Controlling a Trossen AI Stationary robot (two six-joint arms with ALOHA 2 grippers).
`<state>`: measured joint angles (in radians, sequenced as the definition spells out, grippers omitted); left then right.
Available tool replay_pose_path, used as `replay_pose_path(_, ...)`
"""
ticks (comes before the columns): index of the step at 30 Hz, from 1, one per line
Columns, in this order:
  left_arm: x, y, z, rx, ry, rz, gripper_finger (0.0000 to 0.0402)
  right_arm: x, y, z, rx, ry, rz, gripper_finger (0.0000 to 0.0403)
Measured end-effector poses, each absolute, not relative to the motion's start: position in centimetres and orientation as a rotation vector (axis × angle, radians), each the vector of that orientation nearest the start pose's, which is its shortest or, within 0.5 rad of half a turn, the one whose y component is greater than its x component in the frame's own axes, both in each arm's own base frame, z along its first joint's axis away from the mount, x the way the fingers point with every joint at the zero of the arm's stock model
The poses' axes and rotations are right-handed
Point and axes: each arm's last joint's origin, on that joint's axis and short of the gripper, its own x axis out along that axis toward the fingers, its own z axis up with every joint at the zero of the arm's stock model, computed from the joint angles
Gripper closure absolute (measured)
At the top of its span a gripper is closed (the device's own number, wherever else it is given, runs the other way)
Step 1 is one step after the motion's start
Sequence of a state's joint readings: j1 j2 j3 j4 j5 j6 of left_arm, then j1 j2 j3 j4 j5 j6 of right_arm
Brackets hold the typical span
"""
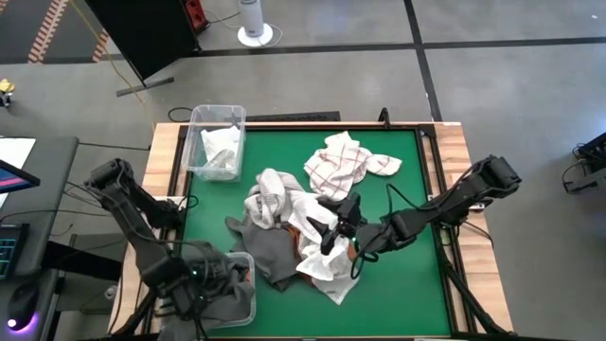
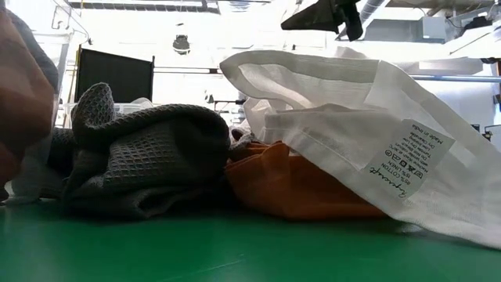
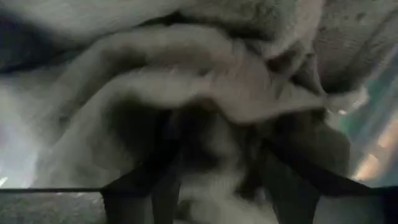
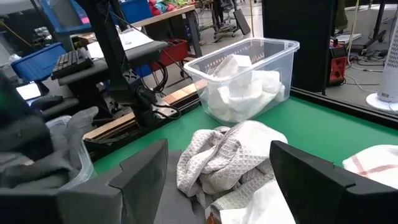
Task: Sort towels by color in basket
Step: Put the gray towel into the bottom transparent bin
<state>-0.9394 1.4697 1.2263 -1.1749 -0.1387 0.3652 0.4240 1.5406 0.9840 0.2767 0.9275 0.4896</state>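
Observation:
A heap of towels lies mid-table: a dark grey towel [image 1: 270,254], an orange towel [image 2: 290,184] under a plain white towel [image 1: 327,267], and a grey-checked white towel [image 1: 270,194]. A red-checked white towel [image 1: 346,163] lies spread behind them. White towels fill the far-left clear bin [image 1: 216,121]. Grey cloth [image 3: 205,81] fills the near-left clear bin [image 1: 244,301]. My left gripper [image 1: 220,277] points down into that bin, open, with the grey cloth under and between its fingers. My right gripper [image 1: 336,223] hovers open over the heap, nothing between its fingers [image 4: 143,177]. My left gripper stands open over the grey cloth in the near-left bin. Its fingers [image 3: 155,186] reach down among the folds, but the picture is blurred, and I cannot tell whether they touch the cloth.
Wooden rails [image 1: 163,161] frame the green mat. Bare mat lies at the far middle [image 1: 279,142] and along the right side [image 1: 417,284]. Cables trail off my right arm [image 1: 398,204]. Beyond the table's left edge stands a desk with a keyboard [image 4: 71,62].

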Motion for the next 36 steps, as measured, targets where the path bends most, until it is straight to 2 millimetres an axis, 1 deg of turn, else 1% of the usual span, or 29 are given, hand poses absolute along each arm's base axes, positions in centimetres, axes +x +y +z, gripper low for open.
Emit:
replay_pose_path(5, 15.4, -20.2, 30.1, 0.980, 1.153, -0.824, 0.0202, 31.4, 11.5, 26.4, 0.295, 0.100, -0.543, 0.0092)
replay_pose_path(8, 15.4, -20.1, 31.9, 0.946, 1.075, -0.773, 0.0207, 31.5, 11.4, 26.4, 0.295, 0.099, -0.548, 0.0092)
replay_pose_path(12, 15.7, -20.4, 33.0, 0.860, 0.927, -0.769, 0.0213, 31.5, 11.4, 26.4, 0.295, 0.099, -0.548, 0.0092)
replay_pose_path(14, 15.9, -20.8, 32.9, 0.805, 0.874, -0.780, 0.0216, 31.5, 11.4, 26.4, 0.295, 0.099, -0.548, 0.0092)
replay_pose_path(16, 16.2, -21.3, 32.3, 0.769, 0.861, -0.807, 0.0218, 31.5, 11.4, 26.4, 0.296, 0.098, -0.548, 0.0092)
replay_pose_path(20, 16.6, -22.0, 30.7, 0.735, 0.855, -0.807, 0.0222, 31.5, 11.4, 26.4, 0.302, 0.097, -0.549, 0.0092)
replay_pose_path(23, 17.0, -22.1, 29.5, 0.699, 0.849, -0.815, 0.0225, 31.4, 11.4, 26.4, 0.303, 0.097, -0.547, 0.0092)
replay_pose_path(25, 17.1, -21.9, 28.4, 0.685, 0.874, -0.821, 0.0227, 31.4, 11.5, 26.4, 0.303, 0.097, -0.546, 0.0092)
replay_pose_path(30, 17.3, -21.1, 24.7, 0.626, 0.941, -0.866, 0.0234, 31.4, 11.5, 26.4, 0.303, 0.097, -0.545, 0.0092)
replay_pose_path(36, 17.2, -19.7, 20.3, 0.560, 0.981, -0.924, 0.0253, 31.4, 11.5, 26.4, 0.303, 0.097, -0.546, 0.0092)
